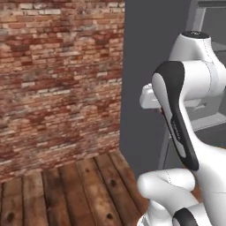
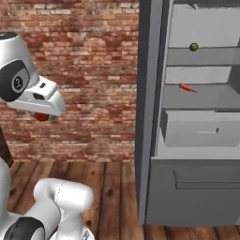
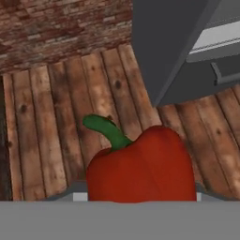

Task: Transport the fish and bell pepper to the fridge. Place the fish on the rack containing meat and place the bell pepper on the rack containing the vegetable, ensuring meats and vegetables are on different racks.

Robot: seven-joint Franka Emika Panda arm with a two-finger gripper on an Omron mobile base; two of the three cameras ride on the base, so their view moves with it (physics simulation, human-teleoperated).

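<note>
A red bell pepper (image 3: 140, 168) with a green stem sits close in the hand view, high above the wooden floor. From the right base view the same pepper (image 2: 41, 116) peeks out under the white hand, and my gripper (image 2: 43, 115) is shut on it, left of the fridge (image 2: 150, 93). The fridge stands open. A small green vegetable (image 2: 193, 47) rests on the uppermost rack (image 2: 211, 57). The red-orange meat (image 2: 186, 87) lies on the rack below (image 2: 206, 96). The fish is out of view.
A brick wall (image 2: 93, 70) stands behind and left of the fridge. The floor is wooden planks (image 1: 79, 190). The fridge's dark side panel (image 1: 145, 66) faces the arm. A pale drawer (image 2: 201, 129) sits under the racks, with a closed lower compartment (image 2: 197, 197) beneath.
</note>
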